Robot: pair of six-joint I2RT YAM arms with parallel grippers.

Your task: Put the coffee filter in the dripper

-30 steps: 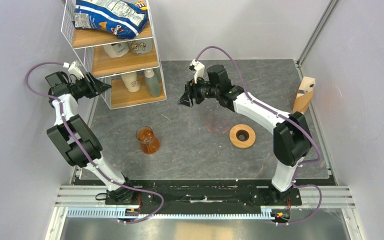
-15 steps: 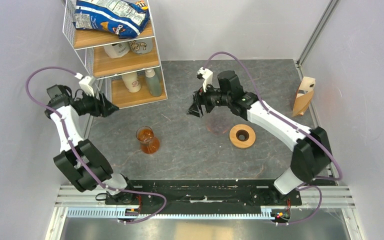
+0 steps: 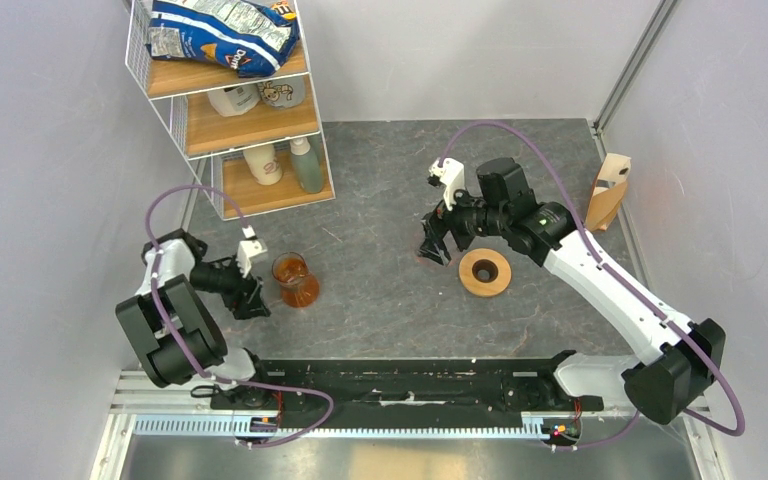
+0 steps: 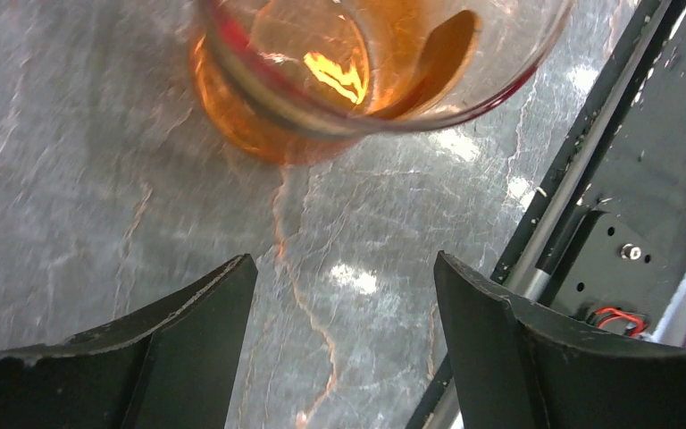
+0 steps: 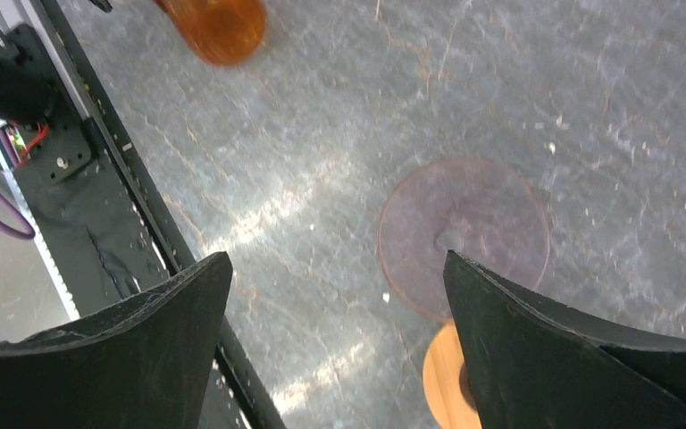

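- Leaning in the pale wooden stand [image 3: 616,167], the coffee filter [image 3: 600,208] shows as a tan-brown fan. It is well apart from the right hand [image 3: 436,249], out past it on the side away from the other arm. Nothing touches it.
- The dripper [image 3: 467,272] lies flat on the desk [image 3: 380,300] between that hand and the stand, just beside the hand, with its dark hole empty.
- Over the last second the right hand [image 5: 338,268] has swung across from mid-desk towards the dripper and risen slightly, its fingers spreading as it came. Now they stand wide apart with nothing between them. From its own wrist view a sliver of the dripper [image 5: 445,380] peeks out beside one finger [image 5: 545,357].
- Straight beneath that hand is a faint round reddish mark [image 5: 463,234] on the desk. I cannot tell what it is.
- The left hand [image 3: 255,297] has come down from beside the shelf rack [image 3: 250,130] to desk level. It sits just short of the amber glass [image 3: 295,280], fingers apart and gripping nothing, with the glass [image 4: 357,71] right ahead of the fingertips.
- As I read it, both arms have only just arrived and opened up. The filter is untouched, so the task has barely begun. The right hand is the nearer one, and it would have to carry on past the dripper to reach the stand. Paper that thin will likely want a careful pinch at its edge.
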